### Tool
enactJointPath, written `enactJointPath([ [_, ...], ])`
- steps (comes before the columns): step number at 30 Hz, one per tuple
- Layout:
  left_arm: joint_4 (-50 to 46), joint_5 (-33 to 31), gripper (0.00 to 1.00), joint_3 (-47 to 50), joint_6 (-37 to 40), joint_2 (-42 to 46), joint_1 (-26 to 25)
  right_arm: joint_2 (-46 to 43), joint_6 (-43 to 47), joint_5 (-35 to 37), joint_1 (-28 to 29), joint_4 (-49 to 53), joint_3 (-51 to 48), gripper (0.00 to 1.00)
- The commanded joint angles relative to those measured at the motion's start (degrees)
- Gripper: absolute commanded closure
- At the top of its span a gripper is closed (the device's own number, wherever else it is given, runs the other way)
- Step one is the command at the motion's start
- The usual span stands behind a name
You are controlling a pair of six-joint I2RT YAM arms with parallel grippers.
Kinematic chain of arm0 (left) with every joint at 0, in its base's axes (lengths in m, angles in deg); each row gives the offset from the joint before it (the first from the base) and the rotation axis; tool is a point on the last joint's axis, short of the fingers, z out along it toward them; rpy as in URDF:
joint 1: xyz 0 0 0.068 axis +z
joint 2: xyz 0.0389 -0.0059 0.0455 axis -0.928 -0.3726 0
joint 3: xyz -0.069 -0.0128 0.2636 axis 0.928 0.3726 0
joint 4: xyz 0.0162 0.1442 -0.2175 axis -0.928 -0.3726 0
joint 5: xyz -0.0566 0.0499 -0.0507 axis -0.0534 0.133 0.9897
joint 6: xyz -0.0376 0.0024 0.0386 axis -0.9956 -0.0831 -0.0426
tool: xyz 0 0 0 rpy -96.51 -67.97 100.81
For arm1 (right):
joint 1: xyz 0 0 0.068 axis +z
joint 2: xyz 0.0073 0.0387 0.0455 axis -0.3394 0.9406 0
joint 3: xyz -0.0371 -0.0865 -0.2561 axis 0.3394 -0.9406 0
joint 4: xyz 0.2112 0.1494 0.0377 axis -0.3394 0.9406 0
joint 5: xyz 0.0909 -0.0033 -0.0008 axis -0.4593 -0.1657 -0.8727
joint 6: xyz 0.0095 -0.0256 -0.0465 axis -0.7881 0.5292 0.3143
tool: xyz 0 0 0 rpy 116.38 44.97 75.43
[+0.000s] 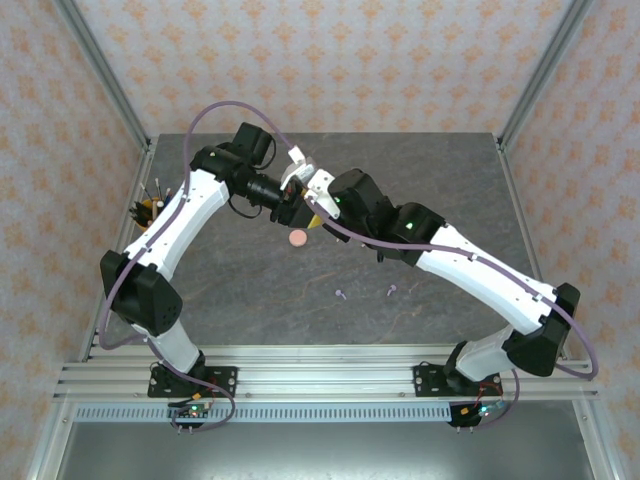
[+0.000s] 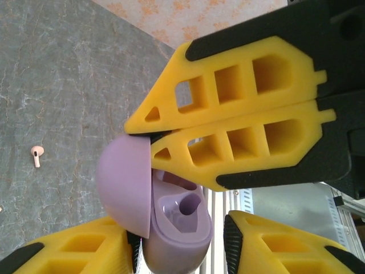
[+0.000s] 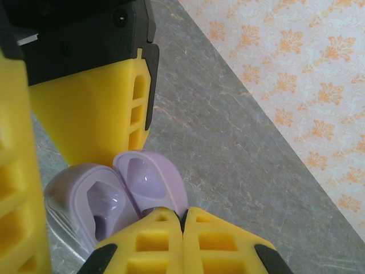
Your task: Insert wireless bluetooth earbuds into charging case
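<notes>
An open lilac charging case point(image 2: 177, 240) sits between the yellow fingers of my left gripper point(image 2: 179, 228). One pad touches its base and a narrow gap shows at the other pad. Its domed lid point(image 2: 122, 182) stands open and the moulded sockets point(image 3: 105, 208) look empty. My right gripper point(image 3: 182, 212) is shut, nothing between its fingers, its tips against the rim of the lid point(image 3: 151, 182). A pale pink earbud point(image 2: 37, 155) lies on the table to the left. Two lilac earbuds point(image 1: 341, 294) point(image 1: 390, 291) lie on the table nearer the arm bases. Both grippers meet at mid-table point(image 1: 300, 208).
A round pink case point(image 1: 298, 239) lies on the grey table just below the two grippers. A holder with sticks point(image 1: 150, 207) stands at the left edge. Metal frame posts point(image 1: 110, 90) and patterned walls close in the table.
</notes>
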Motion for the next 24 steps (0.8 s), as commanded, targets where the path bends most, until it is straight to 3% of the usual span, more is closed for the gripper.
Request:
enactJointPath([
  [1, -1.58, 1.73, 0.57, -1.69, 0.67, -0.93, 0.14, 0.29, -0.53, -0.19, 0.41, 1.11, 2.29, 1.00],
  [12, -2.15, 1.98, 0.59, -0.64, 1.51, -1.10, 0.08, 0.27, -0.57, -0.20, 0.37, 0.98, 2.92, 1.00],
  [24, -1.80, 2.08, 0.73, -0.89, 1.34, -1.23, 0.06, 0.27, -0.88, -0.46, 0.36, 1.07, 2.93, 1.00],
])
